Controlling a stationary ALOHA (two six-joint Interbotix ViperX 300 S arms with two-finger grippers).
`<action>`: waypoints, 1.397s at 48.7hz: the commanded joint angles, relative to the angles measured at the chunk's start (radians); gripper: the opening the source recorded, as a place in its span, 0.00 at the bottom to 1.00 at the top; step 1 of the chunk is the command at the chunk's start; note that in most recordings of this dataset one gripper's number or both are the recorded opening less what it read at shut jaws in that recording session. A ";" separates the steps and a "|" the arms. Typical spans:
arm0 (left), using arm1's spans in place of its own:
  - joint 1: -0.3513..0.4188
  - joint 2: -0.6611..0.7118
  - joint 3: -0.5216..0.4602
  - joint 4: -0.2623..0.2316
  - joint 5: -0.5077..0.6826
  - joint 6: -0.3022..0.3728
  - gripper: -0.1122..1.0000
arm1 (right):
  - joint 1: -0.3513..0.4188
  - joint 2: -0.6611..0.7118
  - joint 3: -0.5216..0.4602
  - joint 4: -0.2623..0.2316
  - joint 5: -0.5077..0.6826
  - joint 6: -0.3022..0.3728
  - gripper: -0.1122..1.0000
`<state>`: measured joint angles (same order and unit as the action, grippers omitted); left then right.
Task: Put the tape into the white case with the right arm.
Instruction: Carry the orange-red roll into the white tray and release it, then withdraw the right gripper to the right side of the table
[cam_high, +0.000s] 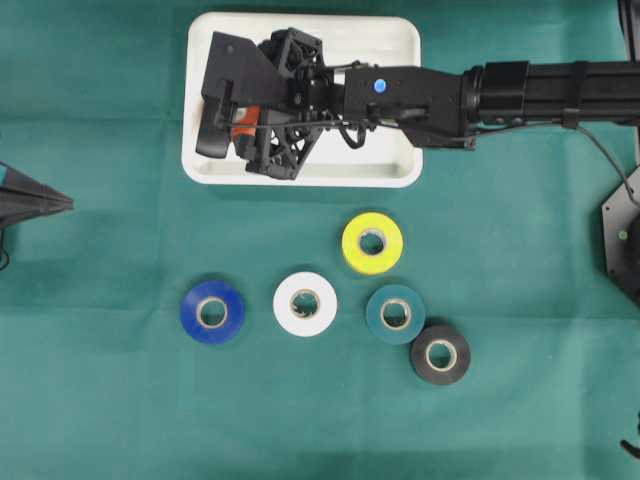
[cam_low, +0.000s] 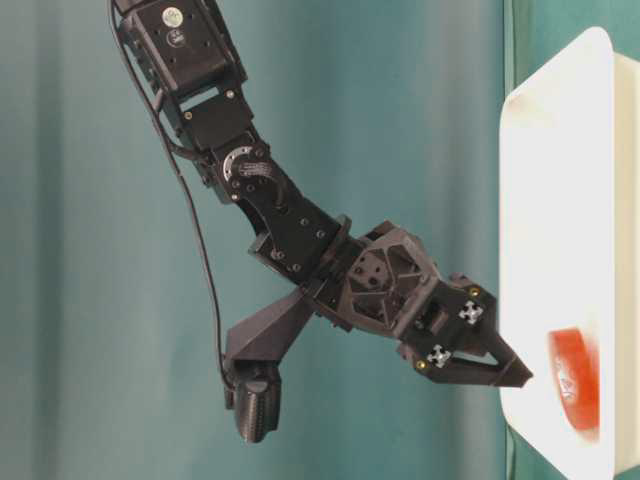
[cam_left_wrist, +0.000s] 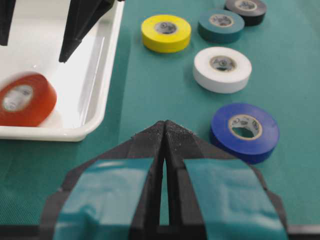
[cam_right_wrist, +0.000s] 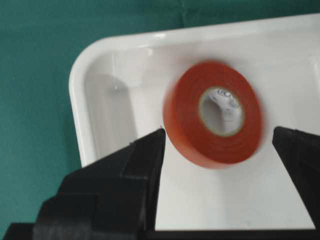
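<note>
Fingers (cam_right_wrist: 145, 165) of the right gripper (cam_right_wrist: 220, 150) stand parted, released, over the white case (cam_high: 400, 60); the orange tape (cam_right_wrist: 212, 120) lies inside near its left edge; placement appears done, withdrawal left.

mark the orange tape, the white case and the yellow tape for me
orange tape (cam_right_wrist: 186, 131): right wrist view, on its orange side band.
white case (cam_high: 398, 172): overhead view, on its lower right rim.
yellow tape (cam_high: 354, 244): overhead view, on its top face left of the core.
</note>
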<state>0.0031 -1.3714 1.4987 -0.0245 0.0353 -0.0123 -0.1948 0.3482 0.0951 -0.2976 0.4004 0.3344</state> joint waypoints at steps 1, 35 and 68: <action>0.002 0.009 -0.011 0.000 -0.009 0.000 0.10 | -0.003 -0.020 -0.008 -0.002 -0.009 -0.002 0.61; 0.002 0.008 -0.011 0.000 -0.009 0.002 0.10 | 0.000 -0.268 0.295 -0.002 0.012 0.003 0.61; 0.005 0.008 -0.012 0.000 -0.011 0.002 0.10 | 0.002 -0.747 0.881 -0.002 -0.364 0.003 0.60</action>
<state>0.0046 -1.3714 1.5002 -0.0245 0.0353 -0.0107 -0.1933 -0.3375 0.9373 -0.2976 0.0844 0.3375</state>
